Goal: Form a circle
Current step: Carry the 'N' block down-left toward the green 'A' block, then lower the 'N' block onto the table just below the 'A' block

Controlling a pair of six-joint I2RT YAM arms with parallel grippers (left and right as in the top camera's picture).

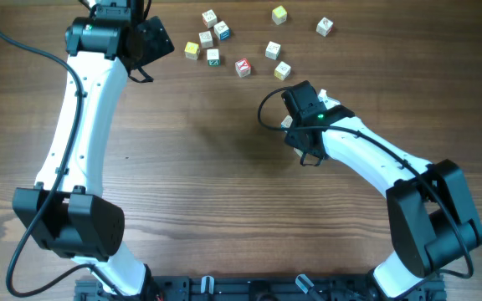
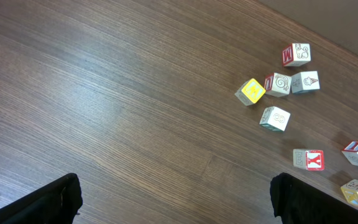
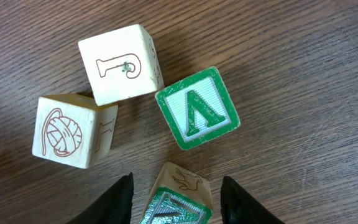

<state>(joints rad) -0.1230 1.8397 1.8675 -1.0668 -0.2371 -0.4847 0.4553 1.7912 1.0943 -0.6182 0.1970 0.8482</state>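
Observation:
The circle is a tight cluster of pale wooden letter cubes on the brown table, seen close in the right wrist view. A J cube (image 3: 120,62), a yarn-ball cube (image 3: 67,132) and a green-faced cube (image 3: 196,107) lie together. A second green-faced cube (image 3: 179,202) sits between the fingers of my right gripper (image 3: 176,199); the jaws are open with a gap on each side of it. From overhead my right gripper (image 1: 298,117) covers most of this cluster. My left gripper (image 2: 176,199) is wide open over bare wood, holding nothing.
Several loose letter cubes are scattered along the far edge, among them a yellow one (image 1: 192,50), a red-marked one (image 1: 243,67) and one at the far right (image 1: 325,27). The left arm (image 1: 82,125) stretches up the left side. The left wrist view shows the yellow cube (image 2: 252,91) too.

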